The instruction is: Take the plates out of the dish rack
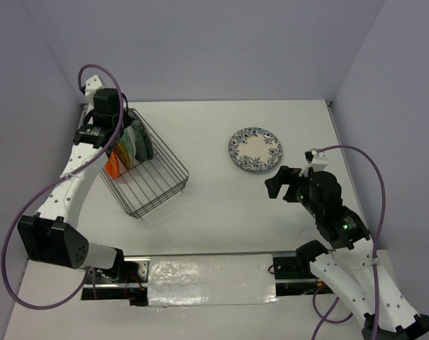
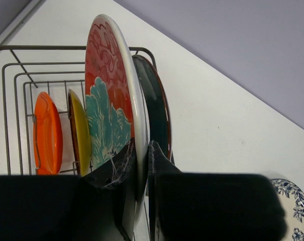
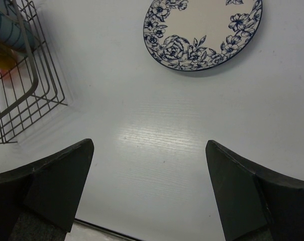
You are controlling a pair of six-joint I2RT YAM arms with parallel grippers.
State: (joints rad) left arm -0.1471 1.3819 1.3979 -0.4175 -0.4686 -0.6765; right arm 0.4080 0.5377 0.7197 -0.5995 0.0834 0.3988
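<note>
While you look out from the near edge, the table (image 1: 221,212) in front of the dish rack (image 1: 154,180) and to its right is open white surface, so that side gives room to move. The rack's left side sits close to the table's left edge and the wall.

Well to the right of the rack, the right gripper (image 3: 147,145) hovers above the surface with its fingers spread wide and nothing between them. Its arm is bent up from its base. Further back, also right of the rack and well apart from it, the blue-floral plate (image 1: 255,149) lies flat on the table.

The rack sits skewed to the table's edges, and its near half shows only wire. At its far end four plates stand on edge: an orange plate (image 2: 47,133), a yellow plate (image 2: 81,130) just beside it, then the red plate (image 2: 109,75) with a teal flower, and a dark teal plate (image 2: 157,110) close behind the red one.

The left gripper (image 2: 141,145) reaches down over the rack's far end, its arm stretched along the rack's left side. Its fingers are pinched on the red plate's white rim, one on the flowered face and the other in the narrow gap toward the dark teal plate.
</note>
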